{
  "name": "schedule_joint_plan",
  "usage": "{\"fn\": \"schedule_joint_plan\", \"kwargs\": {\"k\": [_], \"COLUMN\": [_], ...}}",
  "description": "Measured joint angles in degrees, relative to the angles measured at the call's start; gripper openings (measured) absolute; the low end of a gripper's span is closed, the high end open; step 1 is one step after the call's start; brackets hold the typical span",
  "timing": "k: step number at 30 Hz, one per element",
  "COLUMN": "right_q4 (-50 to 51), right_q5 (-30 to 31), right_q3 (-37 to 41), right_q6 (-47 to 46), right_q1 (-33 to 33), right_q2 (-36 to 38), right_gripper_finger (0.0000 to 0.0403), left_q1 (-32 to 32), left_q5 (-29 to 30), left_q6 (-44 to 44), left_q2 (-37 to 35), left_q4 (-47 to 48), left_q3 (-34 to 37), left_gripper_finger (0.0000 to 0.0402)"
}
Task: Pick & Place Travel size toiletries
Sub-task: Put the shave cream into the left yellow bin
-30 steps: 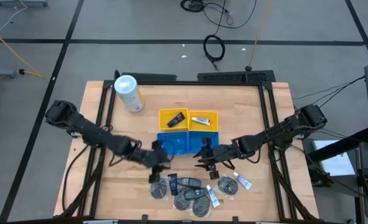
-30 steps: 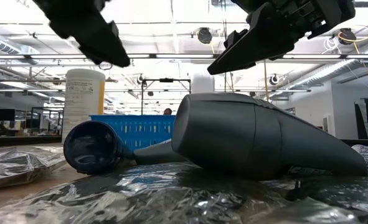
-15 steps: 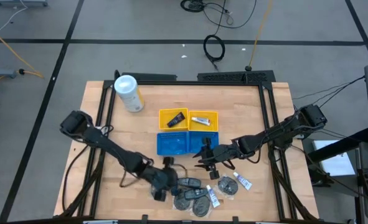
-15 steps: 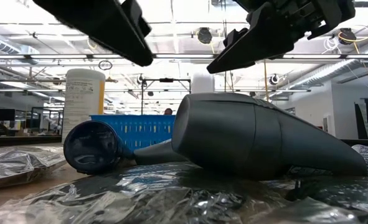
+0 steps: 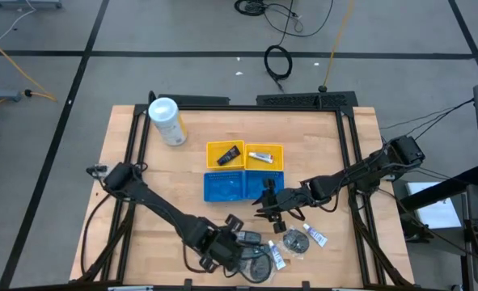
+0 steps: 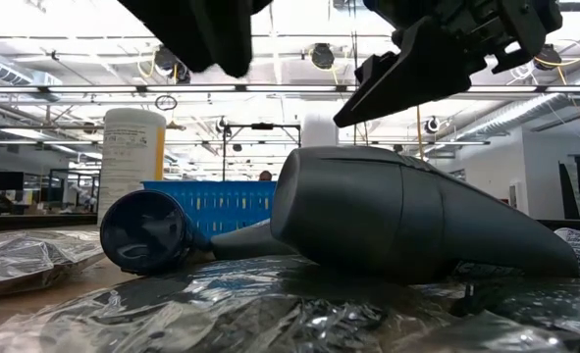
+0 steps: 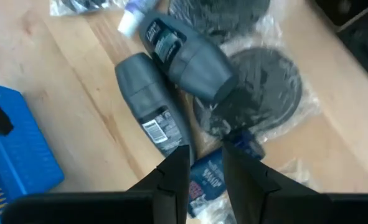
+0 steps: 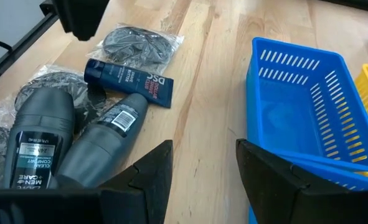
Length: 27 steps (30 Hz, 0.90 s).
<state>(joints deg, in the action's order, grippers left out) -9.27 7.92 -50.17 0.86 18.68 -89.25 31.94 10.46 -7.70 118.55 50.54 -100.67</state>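
The left hand (image 7: 205,163) hangs over the pile of toiletries (image 5: 251,250) at the surface's near edge, fingers narrowly parted above a dark blue tube (image 7: 207,180), seemingly to pinch it. The right hand (image 8: 202,163) waits spread and empty beside the blue tray (image 8: 296,106), likely leaving room.

Grey floor (image 5: 182,48) (cables (image 5: 281,61) strewn)
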Motion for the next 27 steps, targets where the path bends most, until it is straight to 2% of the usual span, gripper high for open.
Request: {"fn": "schedule_joint_plan", "kwargs": {"k": [3, 8, 13, 23, 27], "right_q4": [0.40, 1.18, 0.95, 0.94, 0.94], "right_q5": [-0.02, -0.07, -0.15, -0.17, -0.20], "right_q3": [0.00, 0.00, 0.00, 0.00, 0.00], "right_q6": [-0.04, -0.48, -0.51, -0.59, -0.61], "right_q1": [-0.17, -0.79, -1.38, -1.86, -1.84], "right_q2": [0.00, 0.00, 0.00, 0.00, 0.00], "right_gripper_finger": [0.0171, 0.0171, 0.0171, 0.0171, 0.0171], "left_q1": [-0.03, -0.18, 0.06, 0.46, 0.24], "left_q5": [-0.39, -4.61, -4.91, -6.50, -7.68], "left_q6": [-2.24, -2.33, -2.37, -10.65, -9.54], "left_q2": [1.46, 2.07, 2.05, 2.03, 2.03], "left_q4": [0.86, 0.99, 0.71, 0.18, -1.24], "left_q3": [-1.33, -1.33, -1.33, 0.85, 1.68], "left_gripper_finger": [0.0092, 0.0092, 0.0093, 0.0093, 0.0093]}}
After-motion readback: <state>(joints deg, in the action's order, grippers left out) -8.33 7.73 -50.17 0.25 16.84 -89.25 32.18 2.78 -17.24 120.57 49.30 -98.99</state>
